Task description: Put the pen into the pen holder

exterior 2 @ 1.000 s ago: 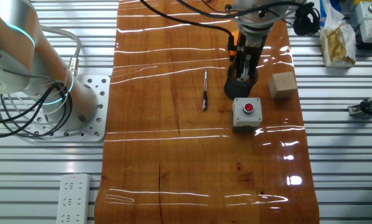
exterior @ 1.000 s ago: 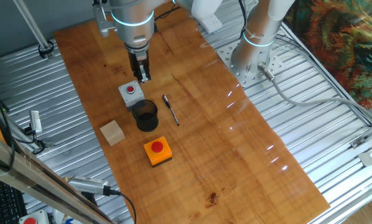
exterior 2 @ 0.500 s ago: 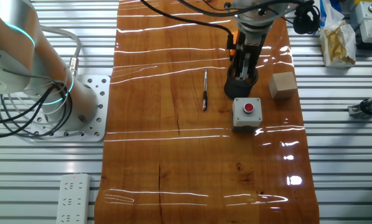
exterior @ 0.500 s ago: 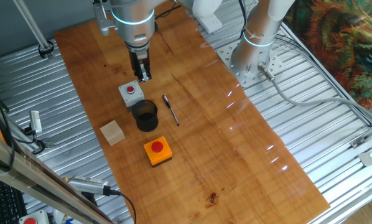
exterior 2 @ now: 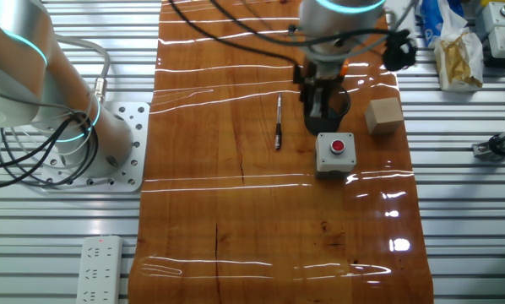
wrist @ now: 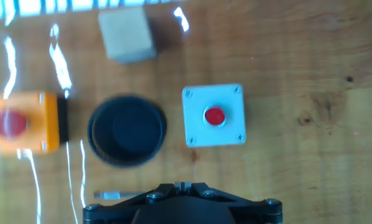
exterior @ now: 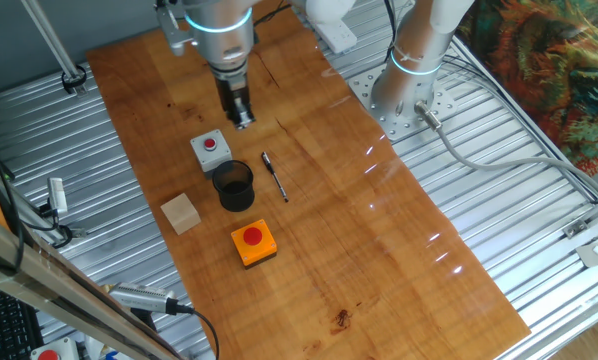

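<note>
The pen (exterior: 273, 176) lies flat on the wooden table, just right of the pen holder (exterior: 233, 186), an upright empty black cup. In the other fixed view the pen (exterior 2: 279, 122) lies left of the pen holder (exterior 2: 344, 105), which my arm partly covers. My gripper (exterior: 241, 120) hangs above the table behind the grey button box, apart from the pen, shut and empty. In the hand view the pen holder (wrist: 127, 130) shows from above, only the pen's silvery end (wrist: 113, 195) peeks out beside my gripper (wrist: 181, 185), and its jaws are pressed together.
A grey box with a red button (exterior: 211, 149) stands just behind the cup. An orange box with a red button (exterior: 253, 243) stands in front of it. A wooden block (exterior: 180, 213) lies to the left. Metal slats flank the table.
My gripper has shifted a little to the right in one fixed view, toward the pen's side, and turned about its axis. The pen, cup and boxes have not moved.
</note>
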